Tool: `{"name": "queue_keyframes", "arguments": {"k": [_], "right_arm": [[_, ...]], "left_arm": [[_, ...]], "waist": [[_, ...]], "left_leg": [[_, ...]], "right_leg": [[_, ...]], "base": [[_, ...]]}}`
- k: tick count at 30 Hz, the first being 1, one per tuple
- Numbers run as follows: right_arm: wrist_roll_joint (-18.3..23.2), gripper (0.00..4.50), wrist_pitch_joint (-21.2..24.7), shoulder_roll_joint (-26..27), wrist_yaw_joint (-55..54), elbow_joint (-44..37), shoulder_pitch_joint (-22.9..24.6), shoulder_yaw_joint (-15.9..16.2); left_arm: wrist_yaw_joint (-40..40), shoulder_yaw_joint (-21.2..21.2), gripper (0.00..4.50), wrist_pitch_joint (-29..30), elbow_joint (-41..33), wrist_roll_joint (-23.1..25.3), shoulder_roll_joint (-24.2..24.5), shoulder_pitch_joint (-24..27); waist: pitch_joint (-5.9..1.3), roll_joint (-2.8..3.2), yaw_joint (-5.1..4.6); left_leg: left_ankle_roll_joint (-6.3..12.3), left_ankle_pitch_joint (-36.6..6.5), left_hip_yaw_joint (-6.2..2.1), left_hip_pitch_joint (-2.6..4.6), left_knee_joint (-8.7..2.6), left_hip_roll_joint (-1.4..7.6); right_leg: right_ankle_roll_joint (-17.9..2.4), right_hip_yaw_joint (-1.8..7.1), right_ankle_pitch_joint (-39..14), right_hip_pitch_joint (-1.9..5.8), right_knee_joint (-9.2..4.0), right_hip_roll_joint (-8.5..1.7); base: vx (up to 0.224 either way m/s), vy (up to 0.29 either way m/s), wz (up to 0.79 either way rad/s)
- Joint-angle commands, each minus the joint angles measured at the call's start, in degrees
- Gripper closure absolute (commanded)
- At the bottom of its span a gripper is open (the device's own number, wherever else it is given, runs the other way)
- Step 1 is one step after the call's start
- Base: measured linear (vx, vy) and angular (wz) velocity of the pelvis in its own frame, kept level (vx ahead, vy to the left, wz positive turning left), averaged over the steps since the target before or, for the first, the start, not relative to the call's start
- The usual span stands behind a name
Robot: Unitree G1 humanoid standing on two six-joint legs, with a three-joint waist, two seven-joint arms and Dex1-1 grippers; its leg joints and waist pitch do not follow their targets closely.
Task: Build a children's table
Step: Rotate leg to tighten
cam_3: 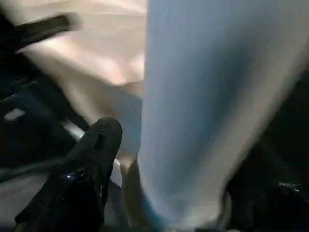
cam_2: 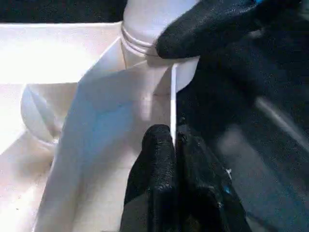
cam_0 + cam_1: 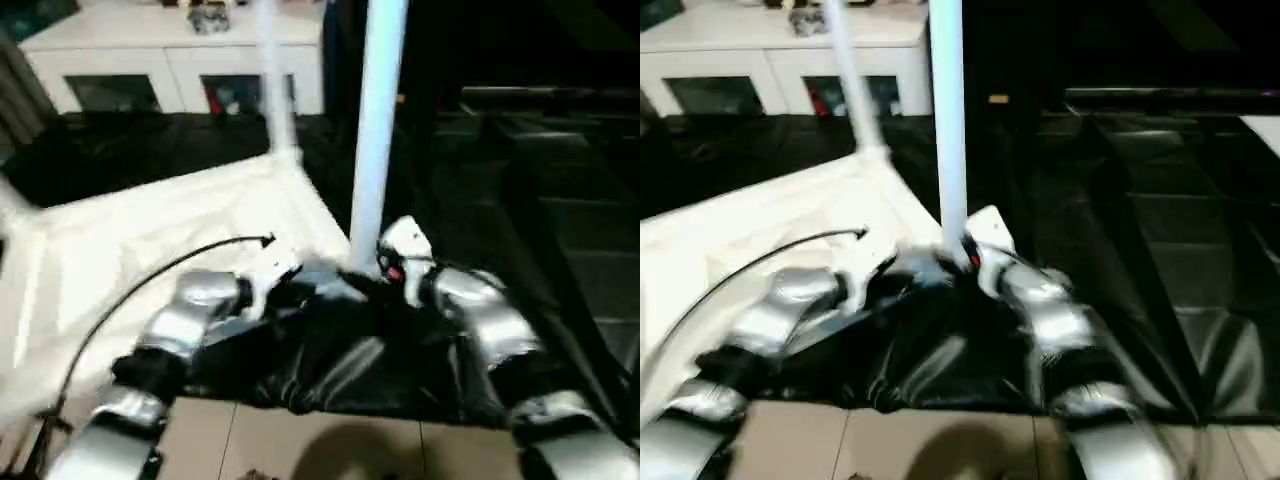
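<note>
Black rubbery fingers of the left gripper are pressed together with no gap, their tips on the thin upright wall of the white tabletop at its near right corner; whether the wall's edge is pinched between them I cannot tell. In the left wrist view one finger of the right gripper lies against the collar of the near leg just above the corner socket. The right wrist view has that leg large and close, one black finger standing apart from it on one side; the second finger is hidden, so how wide this gripper stands cannot be told from the pictures.

Both silver forearms reach forward from the bottom edge and bend inward, the wrists meeting at the same corner, the left from the left and the right from the right. A thin black cable arcs over the left forearm. Below the arms lies crumpled black sheeting over a pale tiled floor.

The tabletop lies upside down, ribbed side up. The near leg rises upright from its socket out of the top of the picture. A second leg stands at the far right corner. Beyond is a white cabinet with glass doors. No writing is readable
</note>
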Motion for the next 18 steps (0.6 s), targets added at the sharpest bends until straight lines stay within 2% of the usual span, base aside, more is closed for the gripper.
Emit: {"name": "queue_keyframes", "arguments": {"k": [1, 2, 3, 4, 5, 6, 8, 10, 12, 14, 18], "right_arm": [[1.0, 1.12, 0.1, -0.2, 6.6, -2.0, 0.8, 3.1], [1.4, 1.12, 0.3, -1.2, 9.2, -2.9, 1.2, 3.8], [1.7, 1.12, 0.6, -1.9, 11.0, -3.5, 1.4, 4.2], [2.0, 1.12, 0.9, -2.7, 13.0, -4.2, 1.6, 4.7], [2.4, 1.12, 1.2, -3.5, 15.1, -5.0, 1.8, 5.2], [2.9, 1.12, 1.6, -4.0, 16.7, -5.6, 1.9, 5.6], [3.8, 1.12, 2.1, -4.8, 19.6, -6.7, 2.0, 6.0], [4.1, 1.12, 2.3, -5.1, 20.9, -7.1, 1.9, 6.1], [4.1, 1.37, 2.5, -5.8, 23.1, -7.9, 1.9, 6.7], [4.4, 1.48, 3.0, -6.1, 24.1, -8.4, 1.9, 7.0], [4.3, 1.76, 3.6, -6.6, 25.5, -9.1, 2.1, 7.7]], "left_arm": [[-4.4, 0.5, 4.50, -3.1, -3.4, -5.0, -0.7, -0.3], [-6.0, 0.5, 4.50, -2.9, -3.9, -5.4, 0.2, -0.1], [-7.1, 0.5, 4.50, -2.8, -4.1, -5.7, 0.8, 0.0], [-8.0, 0.6, 4.50, -3.1, -4.0, -5.7, 1.4, 0.0], [-9.2, 0.7, 4.50, -3.4, -4.0, -5.9, 2.1, 0.1], [-10.4, 0.8, 4.50, -3.6, -4.1, -6.2, 2.6, 0.2], [-12.4, 1.1, 4.50, -3.1, -4.5, -6.8, 3.8, 0.4], [-13.4, 1.3, 4.50, -2.7, -4.9, -7.2, 4.3, 0.5], [-14.5, 1.4, 4.50, -2.1, -5.5, -7.5, 4.9, 0.7], [-15.0, 1.4, 4.50, -1.9, -5.7, -7.6, 5.0, 0.7], [-15.7, 1.5, 4.50, -1.9, -5.3, -7.5, 5.2, 0.6]], "waist": [[-3.50, -1.37, 0.68], [-3.56, -1.54, 0.83], [-3.82, -1.54, 1.35], [-3.95, -1.52, 1.62], [-3.96, -1.48, 1.77], [-4.08, -1.53, 1.97], [-4.29, -1.42, 2.60], [-4.36, -1.40, 2.74], [-4.26, -1.43, 2.75], [-3.89, -1.35, 2.74], [-3.60, -1.27, 2.68]], "left_leg": [[5.10, -14.8, -0.59, 0.11, -3.81, 3.10], [5.23, -14.1, -0.56, -0.05, -3.72, 3.05], [5.51, -12.2, -0.52, -0.11, -3.54, 3.22], [6.04, -10.7, -0.24, 0.10, -3.18, 3.14], [6.24, -10.1, -0.15, -0.01, -3.01, 3.13], [6.75, -8.3, -0.18, -0.56, -2.77, 3.16], [7.23, -6.7, -0.08, -0.42, -2.57, 3.24], [7.58, -5.8, -0.13, -0.55, -2.49, 3.26], [7.39, -6.2, -0.12, -0.58, -2.52, 3.24], [6.12, -9.1, -0.18, -0.43, -2.82, 3.40], [3.92, -12.4, -0.18, -0.06, -3.13, 3.44]], "right_leg": [[-10.2, 3.04, -22.0, 2.07, -4.35, -3.77], [-10.4, 2.96, -21.0, 2.30, -4.18, -3.73], [-11.0, 3.07, -17.9, 2.34, -3.61, -3.71], [-12.2, 3.15, -14.9, 1.97, -3.32, -3.52], [-12.7, 3.22, -13.7, 1.90, -3.09, -3.50], [-13.4, 3.10, -11.1, 2.33, -2.44, -3.49], [-13.9, 3.02, -7.8, 2.29, -1.86, -3.36], [-14.2, 2.96, -6.0, 2.36, -1.60, -3.36], [-14.1, 2.88, -6.9, 2.32, -1.77, -3.31], [-13.3, 2.89, -11.4, 2.19, -2.27, -3.34], [-11.7, 3.05, -17.2, 2.01, -2.95, -3.39]], "base": [[0.000, 0.000, 0.00], [0.000, 0.000, 0.00], [0.055, -0.029, 0.07], [0.055, -0.029, 0.07], [0.062, -0.028, 0.09], [0.060, -0.021, 0.02], [0.030, -0.011, 0.01], [0.000, 0.000, 0.00], [0.000, 0.000, 0.00], [0.000, 0.000, 0.00], [0.000, 0.000, 0.00]]}}
